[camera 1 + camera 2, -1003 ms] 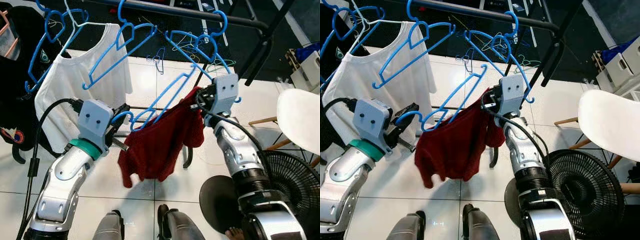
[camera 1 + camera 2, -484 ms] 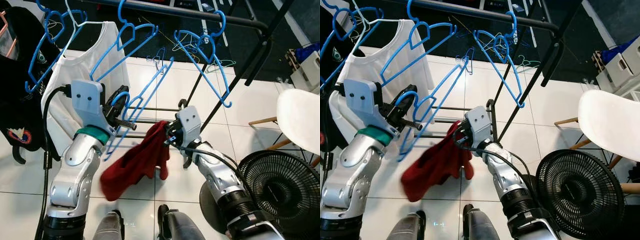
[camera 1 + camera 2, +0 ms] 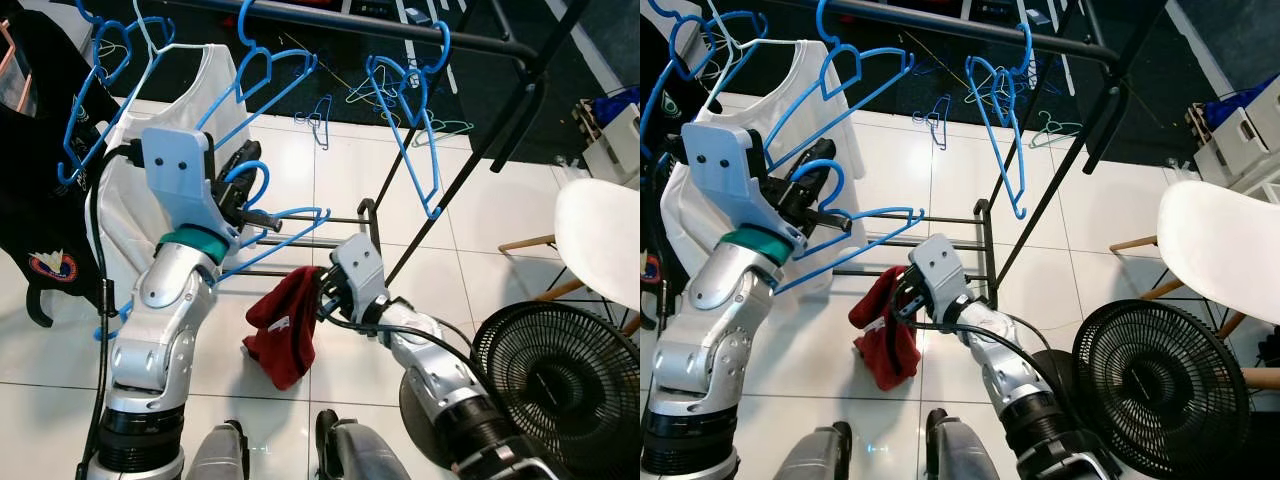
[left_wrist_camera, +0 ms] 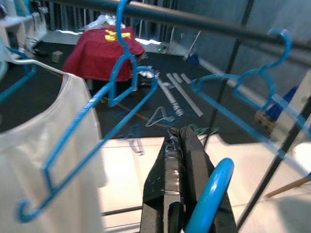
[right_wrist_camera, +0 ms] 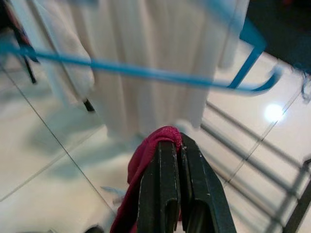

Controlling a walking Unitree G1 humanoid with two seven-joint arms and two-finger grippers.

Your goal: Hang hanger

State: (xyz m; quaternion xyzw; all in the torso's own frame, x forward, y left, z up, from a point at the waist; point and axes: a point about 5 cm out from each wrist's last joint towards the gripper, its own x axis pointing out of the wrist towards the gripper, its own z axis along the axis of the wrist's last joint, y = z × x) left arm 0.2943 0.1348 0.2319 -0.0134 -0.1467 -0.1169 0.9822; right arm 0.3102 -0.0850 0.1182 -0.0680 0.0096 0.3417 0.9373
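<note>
Two grips: left gripper [image 3: 243,190] clamps hanger [image 3: 275,235]; right gripper [image 3: 322,293] pinches red cloth [image 3: 285,325].

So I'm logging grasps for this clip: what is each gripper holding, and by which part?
The left gripper holds a blue hanger by its hook. The right gripper pinches a dark red garment at a fold of its top edge.

Two silver arms are seen, each ending in a pale grey wrist block with two dark screw holes. A teal ring is fitted behind the left block. Black cables are run along both arms. Long black fingers [image 4: 177,184] are carried. Grey rounded legs are seen below.
</note>
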